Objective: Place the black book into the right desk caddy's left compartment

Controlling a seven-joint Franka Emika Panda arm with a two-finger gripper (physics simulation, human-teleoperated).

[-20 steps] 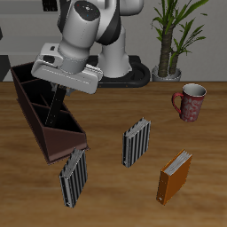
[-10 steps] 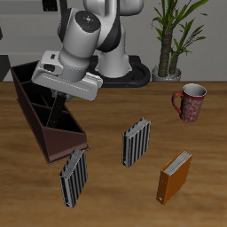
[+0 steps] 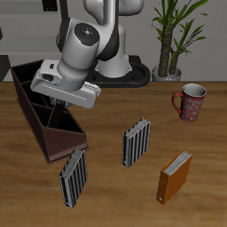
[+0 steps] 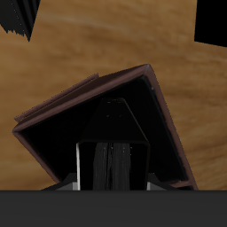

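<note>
Item under inspection: the black book [image 4: 113,124] hangs directly beneath the gripper [image 4: 113,165], a dark slab running from between the fingers down into the open box below. In the exterior view only a short dark stretch of it [image 3: 59,110] shows under the hand. The jaws are pressed against the book from both sides, so I record it as pinched and not yet released. Directly below is the right desk caddy [image 3: 55,142]. The wrist view shows its maroon rim [image 4: 89,89] framing one end compartment on three sides, with the book inside that frame. I cannot tell whether the book touches the floor. Change noted: over the last second the hand has shifted a little along the caddy and come lower, and far less of the book now shows above the wall. I judge insertion to be well under way, with lowering and release outstanding. The risk is the book's edge catching a partition. Well away from the gripper on the table stand two striped books [image 3: 136,142], an orange book [image 3: 175,176] and a mug [image 3: 190,101], none of them involved.
</note>
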